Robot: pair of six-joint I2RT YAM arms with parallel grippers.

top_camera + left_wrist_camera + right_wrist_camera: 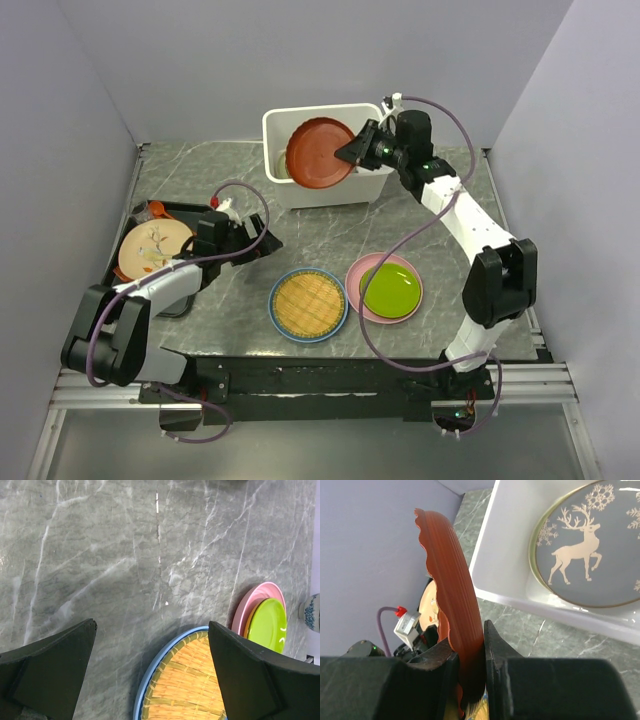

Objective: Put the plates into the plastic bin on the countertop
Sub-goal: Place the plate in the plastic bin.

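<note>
Holding the red plate (pixel 318 150) clamped by its rim, the right end effector (pixel 355 150) hangs over the white bin (pixel 320 192) at upper centre; it should tilt the plate flat onto the deer plate (pixel 590 560) before letting go, while the left end effector (pixel 265 243) hovers over the desk (pixel 320 240) with jaws apart

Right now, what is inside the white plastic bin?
A grey reindeer plate lies inside the white plastic bin. The red plate in the right hand hides most of the floor from above; anything under the grey plate is covered.
</note>
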